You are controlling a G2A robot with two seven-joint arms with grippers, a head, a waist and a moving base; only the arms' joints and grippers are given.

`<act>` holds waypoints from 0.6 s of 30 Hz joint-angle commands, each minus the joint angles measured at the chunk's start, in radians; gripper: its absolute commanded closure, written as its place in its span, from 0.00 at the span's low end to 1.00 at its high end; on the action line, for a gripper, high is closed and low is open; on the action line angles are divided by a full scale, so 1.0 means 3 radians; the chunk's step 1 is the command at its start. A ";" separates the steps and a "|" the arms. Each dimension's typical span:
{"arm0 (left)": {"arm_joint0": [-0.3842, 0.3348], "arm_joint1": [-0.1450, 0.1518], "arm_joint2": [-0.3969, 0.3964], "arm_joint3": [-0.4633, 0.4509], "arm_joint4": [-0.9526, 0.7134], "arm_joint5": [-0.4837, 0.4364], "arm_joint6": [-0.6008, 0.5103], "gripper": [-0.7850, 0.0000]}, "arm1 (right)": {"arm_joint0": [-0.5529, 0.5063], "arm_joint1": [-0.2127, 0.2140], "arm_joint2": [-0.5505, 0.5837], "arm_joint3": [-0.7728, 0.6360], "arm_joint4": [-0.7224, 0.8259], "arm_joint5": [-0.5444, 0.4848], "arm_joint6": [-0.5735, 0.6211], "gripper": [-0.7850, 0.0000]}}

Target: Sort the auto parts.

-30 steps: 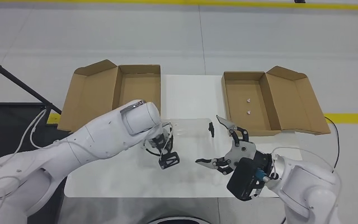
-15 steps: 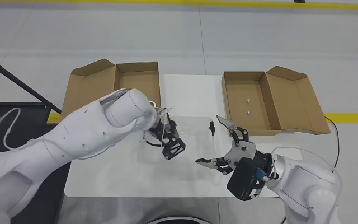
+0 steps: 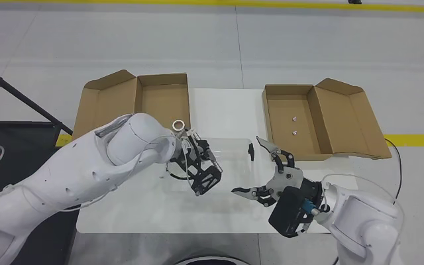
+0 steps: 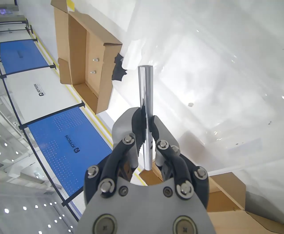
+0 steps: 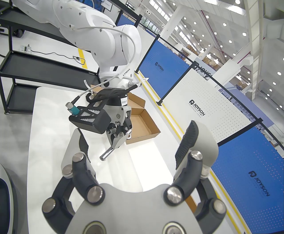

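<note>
White worktable (image 3: 225,106) on a factory floor, an open cardboard box at each far corner: the left gripper (image 4: 145,119) is clamped on a bright metal pin (image 4: 145,88), held aloft over the table's middle, between the left box (image 3: 162,99) and the right box (image 3: 288,116) (two small fasteners (image 3: 293,119) lie in the latter). The right gripper (image 5: 135,130) hovers nearby, jaws spread and empty. The sort appears mid-carry; next, the pin must be brought over its proper box before release.

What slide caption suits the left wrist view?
Jaws of the left gripper clamp a metal rod over the white table; beyond, a cardboard box holds two small parts.
</note>
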 commanded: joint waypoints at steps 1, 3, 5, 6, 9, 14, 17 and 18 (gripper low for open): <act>-0.0003 -0.0002 0.0003 0.0004 0.0002 -0.0002 0.0003 1.00 | 0.0000 0.0000 0.0000 0.0000 0.0000 0.0000 0.0000 0.00; -0.0003 -0.0002 0.0003 0.0004 0.0002 -0.0002 0.0003 1.00 | 0.0000 0.0000 0.0000 0.0000 0.0000 0.0000 0.0000 0.00; -0.0003 -0.0002 0.0003 0.0004 0.0002 -0.0002 0.0003 1.00 | 0.0000 0.0000 0.0000 0.0000 0.0000 0.0000 0.0000 0.00; -0.0003 -0.0002 0.0003 0.0004 0.0002 -0.0002 0.0003 1.00 | 0.0000 0.0000 0.0000 0.0000 0.0000 0.0000 0.0000 0.00; 0.0106 0.0007 -0.0106 0.0187 -0.0173 0.0179 -0.0087 1.00 | 0.0000 0.0000 0.0000 0.0000 0.0000 0.0000 0.0000 0.00; 0.0272 0.0037 -0.0432 0.0521 -0.0659 0.0316 -0.0618 1.00 | 0.0000 0.0000 0.0000 0.0000 0.0000 0.0000 0.0000 0.00; 0.0370 0.0043 -0.0585 0.0555 -0.0957 0.0339 -0.0981 1.00 | 0.0000 0.0000 0.0000 0.0000 0.0000 0.0000 0.0000 0.00; 0.0392 0.0046 -0.0637 0.0576 -0.1039 0.0354 -0.1082 1.00 | 0.0000 0.0000 0.0000 0.0000 0.0000 0.0000 0.0000 0.00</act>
